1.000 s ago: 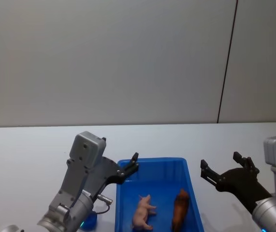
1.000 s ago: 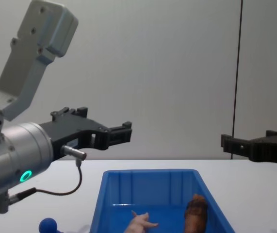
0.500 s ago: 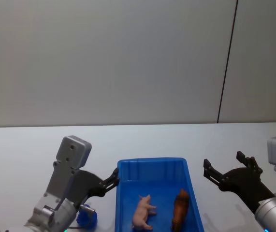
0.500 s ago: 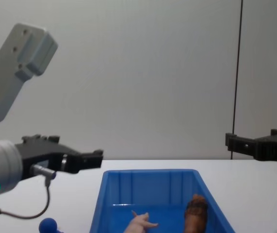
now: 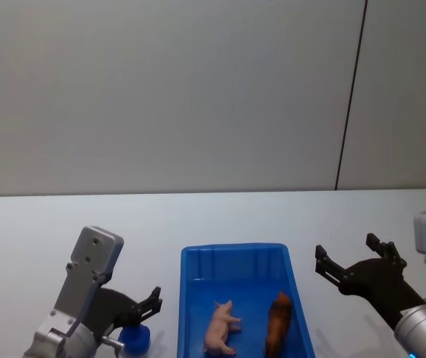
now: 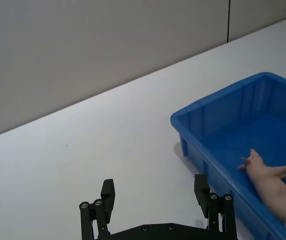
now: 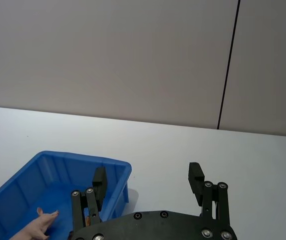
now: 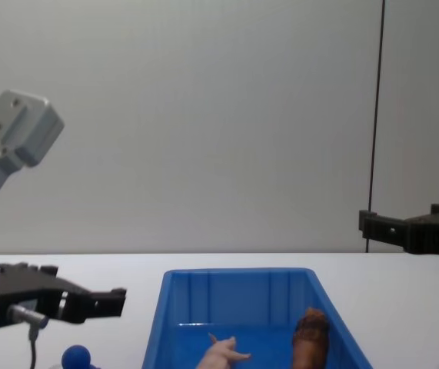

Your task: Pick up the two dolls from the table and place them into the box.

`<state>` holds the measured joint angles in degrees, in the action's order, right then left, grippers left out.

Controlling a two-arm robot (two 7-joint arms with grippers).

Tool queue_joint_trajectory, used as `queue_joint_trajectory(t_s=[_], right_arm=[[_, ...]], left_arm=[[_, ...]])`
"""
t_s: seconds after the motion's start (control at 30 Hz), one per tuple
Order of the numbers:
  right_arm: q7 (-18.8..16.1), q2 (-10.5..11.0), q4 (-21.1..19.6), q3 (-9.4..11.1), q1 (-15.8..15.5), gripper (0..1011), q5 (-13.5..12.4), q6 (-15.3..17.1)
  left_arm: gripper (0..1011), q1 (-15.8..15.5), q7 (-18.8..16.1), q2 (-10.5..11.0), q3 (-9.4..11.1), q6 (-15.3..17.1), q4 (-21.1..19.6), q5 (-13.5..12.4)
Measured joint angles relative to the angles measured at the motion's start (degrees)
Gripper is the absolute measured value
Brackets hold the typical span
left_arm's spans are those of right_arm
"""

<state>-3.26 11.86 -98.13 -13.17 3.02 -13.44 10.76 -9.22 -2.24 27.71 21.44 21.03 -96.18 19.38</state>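
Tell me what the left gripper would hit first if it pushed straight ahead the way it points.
Probably nothing: the left gripper, fingers open, points across bare white tabletop toward the grey wall. The bright blue plastic bin sits off to one side of that line, though depth is hard to judge.

I see bare tabletop (image 5: 220, 216) all around the box (image 5: 235, 253), wide beyond its far rim. Flanking it stand my left tool (image 5: 153, 302) and right tool (image 5: 358, 257), both spread open; the box mouth between them is unobstructed above.

The box (image 5: 233, 255) is bright blue. Inside it, one doll (image 5: 222, 327) is pale pink and the other doll (image 5: 278, 322) is reddish-brown. The table (image 5: 41, 231) is plain white.
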Motion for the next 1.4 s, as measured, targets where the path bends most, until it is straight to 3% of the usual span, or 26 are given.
queue_joint_trajectory(t_s=[0.53, 0.77, 1.23, 1.4], right_arm=[[0.08, 0.03, -0.06, 0.01, -0.05, 1001, 0.0, 0.01], [0.08, 0.03, -0.06, 0.01, -0.05, 1001, 0.0, 0.01], [0.07, 0.03, -0.06, 0.0, -0.05, 1001, 0.0, 0.01], [0.08, 0.03, -0.06, 0.0, -0.05, 1001, 0.01, 0.01]], left_arm=[[987, 0.2, 2.56, 0.17, -0.59, 1.4, 3.86, 0.6], [825, 0.03, 4.05, -0.18, -0.6, 1.59, 5.41, 0.7], [367, 0.11, 5.54, -0.64, -0.6, 1.98, 6.79, 1.55], [306, 0.33, 5.58, -0.64, -0.71, 1.88, 6.65, 1.9]])
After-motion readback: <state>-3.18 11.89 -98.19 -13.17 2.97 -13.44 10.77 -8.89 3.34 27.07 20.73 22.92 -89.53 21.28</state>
